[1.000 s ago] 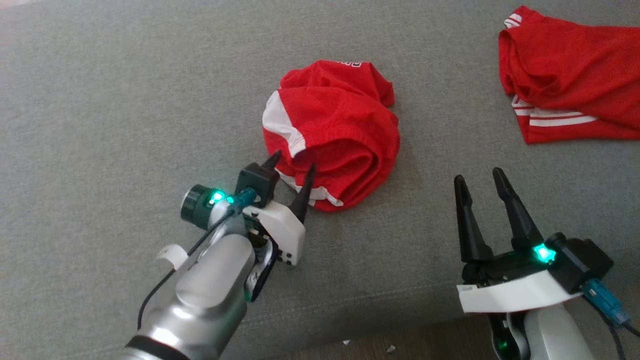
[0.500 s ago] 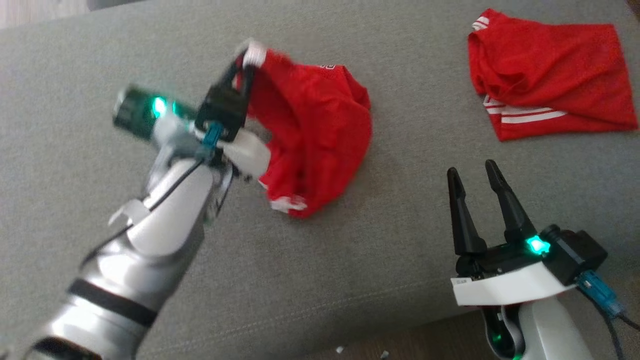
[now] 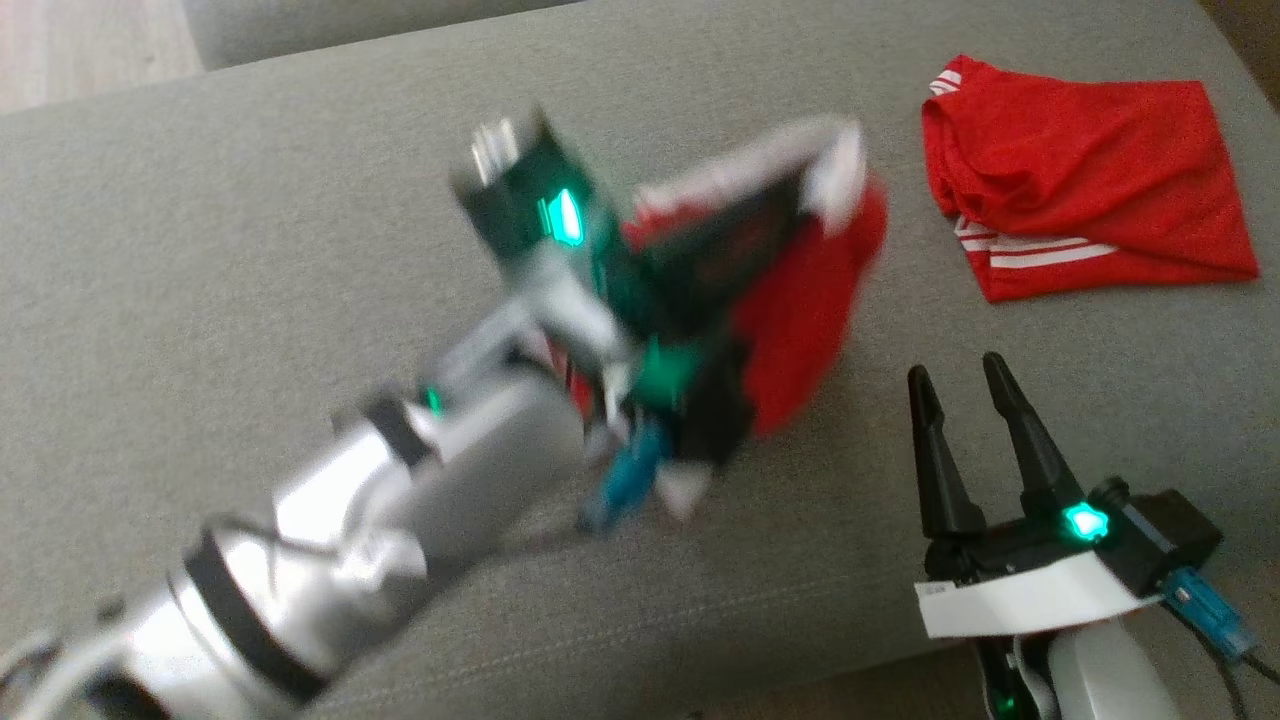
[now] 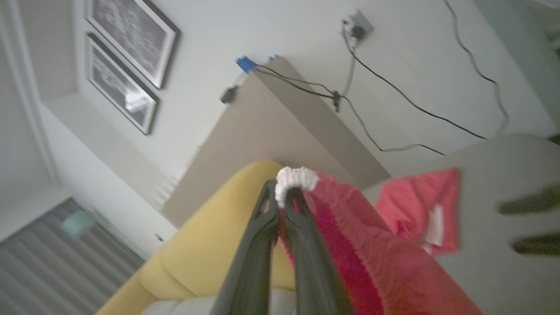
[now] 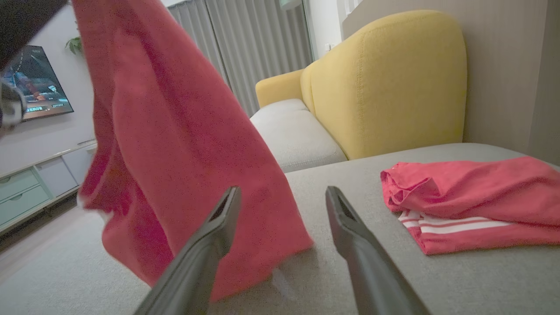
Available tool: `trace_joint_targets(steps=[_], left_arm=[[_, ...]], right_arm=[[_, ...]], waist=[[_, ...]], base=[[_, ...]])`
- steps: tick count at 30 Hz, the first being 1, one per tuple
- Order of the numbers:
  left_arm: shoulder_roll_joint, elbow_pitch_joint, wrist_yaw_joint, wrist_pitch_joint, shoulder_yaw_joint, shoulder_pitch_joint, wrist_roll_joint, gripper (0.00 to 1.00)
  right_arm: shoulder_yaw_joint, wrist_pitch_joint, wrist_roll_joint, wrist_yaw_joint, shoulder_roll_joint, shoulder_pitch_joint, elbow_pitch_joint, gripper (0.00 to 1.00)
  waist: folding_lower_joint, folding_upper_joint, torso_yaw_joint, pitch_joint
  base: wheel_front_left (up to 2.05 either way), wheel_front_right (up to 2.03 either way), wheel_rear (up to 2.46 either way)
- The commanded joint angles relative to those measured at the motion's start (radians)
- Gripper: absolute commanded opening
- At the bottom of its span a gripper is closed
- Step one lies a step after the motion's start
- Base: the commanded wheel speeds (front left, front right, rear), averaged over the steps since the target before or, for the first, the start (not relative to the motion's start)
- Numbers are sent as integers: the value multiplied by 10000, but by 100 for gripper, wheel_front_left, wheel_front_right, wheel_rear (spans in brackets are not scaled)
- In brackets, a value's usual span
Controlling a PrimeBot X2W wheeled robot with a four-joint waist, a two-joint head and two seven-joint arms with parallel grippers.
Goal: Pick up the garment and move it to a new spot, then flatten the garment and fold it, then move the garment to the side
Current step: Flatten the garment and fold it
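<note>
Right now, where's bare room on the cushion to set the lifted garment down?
Widest bare patch: grey cushion left of the left arm, out to its far edge. Smaller: front edge between that arm and the open right hand. Crowded: the right, where a second red garment lies near the garment hanging from the left hand.

The garment (image 5: 175,144) left of a second garment (image 5: 472,201), hem apparently on the seat (image 5: 350,280); an armchair (image 5: 385,83) behind both.

Blurred left pincer (image 3: 810,190) clamped on white band of red garment (image 3: 800,320), cloth hanging over grey cushion (image 3: 250,250) — right pincer (image 3: 960,385) at lower right, fingers spread. Second red garment (image 3: 1090,180), white-striped, lying at upper right, well apart.
</note>
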Motion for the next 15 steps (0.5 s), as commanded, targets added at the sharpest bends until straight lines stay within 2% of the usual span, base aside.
trace_joint_targets(steps=[1,5,9,10,11,15], left_arm=[[532,-128,-65,-34,-207,569,67,0],[857,334,-15,-34,-924,1568,-49,0],[957,852,550,-34,-1084,2455,-447,0],[932,897,712,-34,-1019,2610,-588,81],[891,863,857,-34,-938,2742,-730,100],[906,391,1316,-34,-564,3243,-1185,100]], right_arm=[[196,-44,2,63,-66,-12,-375,100],[206,-44,-36,63,-114,39,-450,100],[263,-44,-72,63,-215,21,-460,100],[261,-44,-78,63,-236,15,-470,100],[269,-44,-89,63,-260,1,-478,100],[254,-44,-117,63,-324,-49,-468,100]], waist=[[-1,0,268,82],[-1,0,615,347],[-1,0,1066,588],[-1,0,1177,631],[-1,0,1275,656],[-1,0,1576,630]], base=[[0,0,0],[0,0,0],[0,0,0],[0,0,0],[0,0,0],[0,0,0]])
